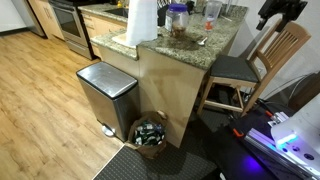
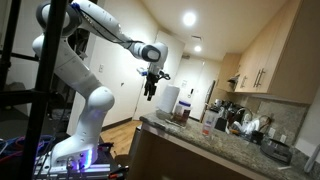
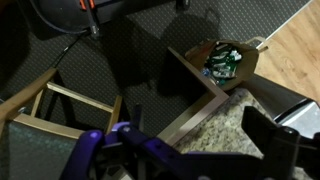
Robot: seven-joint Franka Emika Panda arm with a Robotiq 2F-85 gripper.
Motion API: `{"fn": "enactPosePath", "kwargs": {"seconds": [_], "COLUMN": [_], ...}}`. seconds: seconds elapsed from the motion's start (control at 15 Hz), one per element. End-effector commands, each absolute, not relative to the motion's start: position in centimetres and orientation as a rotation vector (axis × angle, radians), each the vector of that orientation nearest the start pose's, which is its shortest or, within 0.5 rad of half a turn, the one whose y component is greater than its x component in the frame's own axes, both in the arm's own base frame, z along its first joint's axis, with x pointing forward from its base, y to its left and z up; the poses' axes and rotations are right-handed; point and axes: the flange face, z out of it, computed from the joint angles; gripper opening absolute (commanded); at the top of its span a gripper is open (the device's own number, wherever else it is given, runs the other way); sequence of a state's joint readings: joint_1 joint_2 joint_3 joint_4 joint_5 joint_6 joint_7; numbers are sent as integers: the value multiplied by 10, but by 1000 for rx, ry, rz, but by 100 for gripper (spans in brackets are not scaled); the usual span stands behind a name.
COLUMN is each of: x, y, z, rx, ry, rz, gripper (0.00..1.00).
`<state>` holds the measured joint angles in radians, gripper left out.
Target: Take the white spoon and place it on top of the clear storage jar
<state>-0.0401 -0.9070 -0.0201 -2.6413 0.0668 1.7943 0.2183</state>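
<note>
**Hand open and empty in the air, spoon lying on the bench**

I count one arm [image 2: 95,40], white and reaching out high above the room. Its hand [image 2: 150,88] hangs well above the end of the bench [image 1: 160,48]. In the wrist view the two fingers stand wide apart with nothing between them, so the hand has hold of nothing. That view looks down past the fingers at a stone corner of the bench and the floor below.

There is one bench, with a speckled stone top and wooden sides. One wooden chair [image 1: 270,55] with a dark seat stands at its right side. One steel pedal bin [image 1: 105,95] stands on the floor against the near side. Just beside the bin is one brown paper bag [image 1: 150,132], holding a jumble of small items that I cannot count.

On the bench top I count one tall white paper roll [image 1: 142,22]. Next to it is one clear storage jar [image 1: 177,20] with a bluish lid, and further along is one slimmer glass [image 1: 212,14] with red in it.

The white spoon [image 1: 200,42] is one thin pale sliver lying flat on the stone. It is near the jar on the side towards the bench edge, well apart from the hand.

Any print on these things is too small for me to read.
</note>
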Motion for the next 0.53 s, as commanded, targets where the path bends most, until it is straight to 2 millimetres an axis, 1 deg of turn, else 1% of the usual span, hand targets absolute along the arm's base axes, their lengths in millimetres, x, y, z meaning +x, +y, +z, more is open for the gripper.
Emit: {"fn": "enactPosePath", "kwargs": {"seconds": [0.0,0.07,0.13,0.2,0.33,0.4,0.47], "x": [286,285,283,282,283,291,305], "y": [-49,-35,-41,-41,-36,-32,-32], "z": [596,561,579,581,571,557,543], "rx": [-2896,-2960,-2947,-2947,-2960,-3025,-3031], "ry": [685,578,599,596,588,556,605], "rz": [-113,-126,-156,-164,-137,-42,45], "gripper": [100,100,100,100,100,100,100]}}
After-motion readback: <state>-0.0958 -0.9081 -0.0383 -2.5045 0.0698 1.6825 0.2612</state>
